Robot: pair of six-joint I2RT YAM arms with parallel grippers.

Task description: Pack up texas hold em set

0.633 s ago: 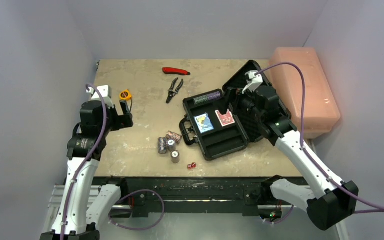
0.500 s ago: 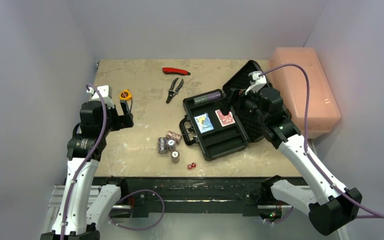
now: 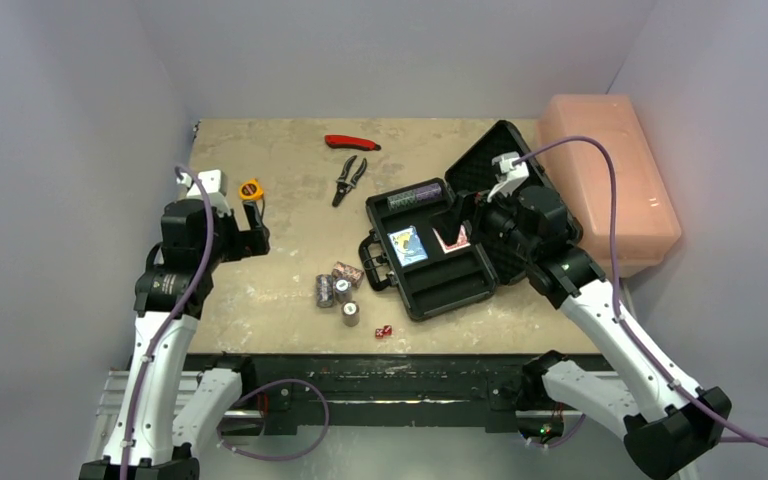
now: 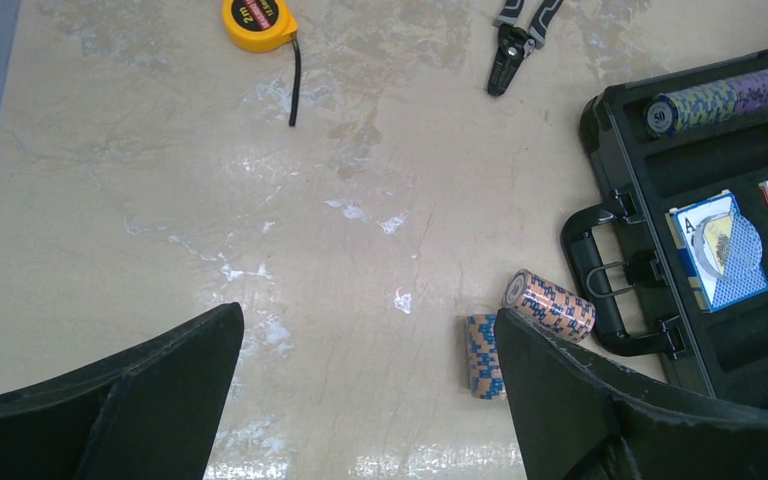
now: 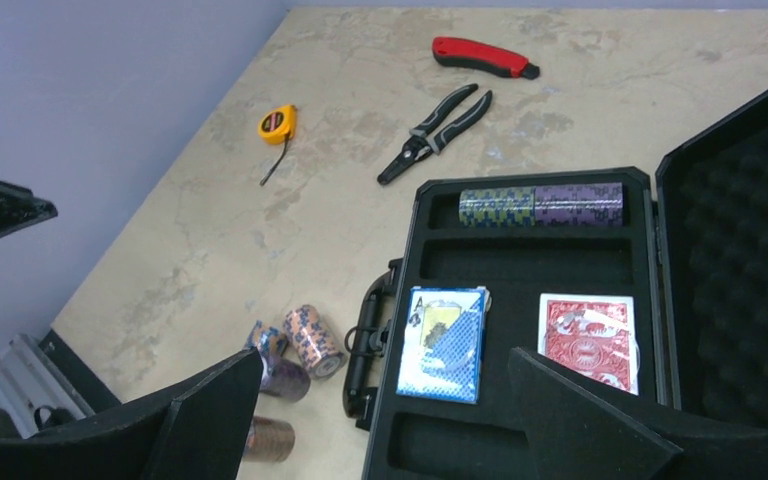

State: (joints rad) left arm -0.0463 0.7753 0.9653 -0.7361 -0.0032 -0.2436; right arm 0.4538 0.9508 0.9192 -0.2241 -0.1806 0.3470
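The black briefcase (image 3: 422, 296) lies open at the table's right, its foam-lined lid (image 3: 493, 157) raised. Inside it lie a roll of chips (image 3: 415, 195), a blue card deck (image 3: 407, 245) and a red card deck (image 5: 588, 335). Loose chip stacks (image 3: 338, 288) lie left of the case handle (image 4: 600, 280), with tiny red dice (image 3: 383, 330) near the front edge. My right gripper (image 5: 385, 355) hovers open over the case, above the red deck. My left gripper (image 4: 368, 315) stands open and empty over bare table, well left of the loose chip stacks (image 4: 550, 303).
A large pink box (image 3: 610, 180) sits behind the case lid at the right wall. Pliers (image 3: 348, 178) and a red-handled tool (image 3: 352, 142) lie at the back. A yellow tape measure (image 3: 250, 188) lies close to my left gripper.
My right gripper has moved only slightly, staying over the red deck. The left arm has barely moved.
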